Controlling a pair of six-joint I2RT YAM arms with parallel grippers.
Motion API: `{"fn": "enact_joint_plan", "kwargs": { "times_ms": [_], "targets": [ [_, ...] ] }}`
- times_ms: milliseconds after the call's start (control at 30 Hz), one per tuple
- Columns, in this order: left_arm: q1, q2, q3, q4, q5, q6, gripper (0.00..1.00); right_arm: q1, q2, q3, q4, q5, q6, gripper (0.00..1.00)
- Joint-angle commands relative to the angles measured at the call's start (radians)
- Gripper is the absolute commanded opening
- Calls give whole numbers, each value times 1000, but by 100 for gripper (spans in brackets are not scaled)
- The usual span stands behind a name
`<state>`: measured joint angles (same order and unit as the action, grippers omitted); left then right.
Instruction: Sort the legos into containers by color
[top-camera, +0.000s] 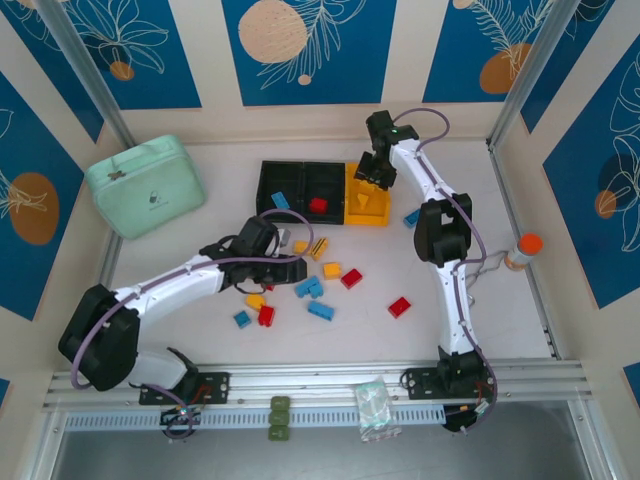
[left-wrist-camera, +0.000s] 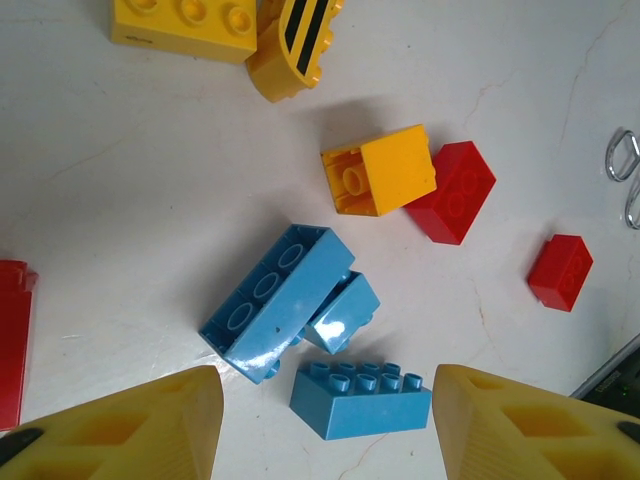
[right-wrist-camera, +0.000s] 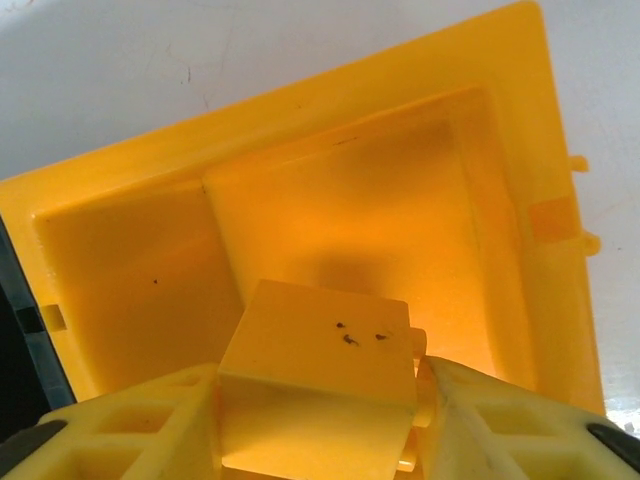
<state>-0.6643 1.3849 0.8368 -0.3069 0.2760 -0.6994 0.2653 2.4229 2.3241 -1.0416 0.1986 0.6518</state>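
Three joined bins stand at the back: two black bins (top-camera: 300, 185) and a yellow bin (top-camera: 368, 208) on the right. A blue brick (top-camera: 281, 200) lies in the left black bin and a red brick (top-camera: 318, 205) in the middle one. My right gripper (top-camera: 372, 178) (right-wrist-camera: 318, 400) hangs over the yellow bin (right-wrist-camera: 500, 200), letting go of a yellow brick (right-wrist-camera: 315, 350). My left gripper (top-camera: 297, 268) (left-wrist-camera: 325, 400) is open well above the table, its fingers empty and a blue brick (left-wrist-camera: 362, 398) beyond them. Two more blue bricks (left-wrist-camera: 275, 300) lie beyond it, then a yellow brick (left-wrist-camera: 380, 170), red bricks (left-wrist-camera: 452, 190) and the striped brick (left-wrist-camera: 295, 40).
A mint-green zip case (top-camera: 145, 185) sits at the back left. An orange-capped bottle (top-camera: 520, 252) stands by the right wall. Loose bricks lie around the table's middle, including a red one (top-camera: 399, 307) and a blue one (top-camera: 411, 217) beside the right arm.
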Motion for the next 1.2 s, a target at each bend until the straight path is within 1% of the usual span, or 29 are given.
{"fn": "enact_joint_plan", "kwargs": {
  "times_ms": [0,267,433,533,700,867,967,1033,1167],
  "targets": [
    [-12,4,22,-9,-6,7,57,11,21,42,-39,12,-12,52],
    [-11,-21,16,-19,-29,6,57,21,-25,71,-59,31,-29,56],
    [-11,-58,15,-40,-69,0,58,39,-135,16,-52,33,-51,55],
    [-9,-85,22,-75,-109,0,58,56,-255,-110,-5,19,-67,55],
    [-6,-123,27,-151,-169,-5,58,84,-488,-428,118,-35,-76,55],
    [-1,-175,7,-201,-196,-16,58,125,-684,-708,206,-93,-81,56],
    [2,-217,-24,-210,-189,-31,58,163,-751,-812,213,-108,-75,56],
    [4,-239,-47,-214,-176,-43,60,199,-780,-878,235,-117,-74,59],
    [6,-278,-82,-232,-158,-62,62,290,-782,-961,268,-113,-67,62]
  ]
}}
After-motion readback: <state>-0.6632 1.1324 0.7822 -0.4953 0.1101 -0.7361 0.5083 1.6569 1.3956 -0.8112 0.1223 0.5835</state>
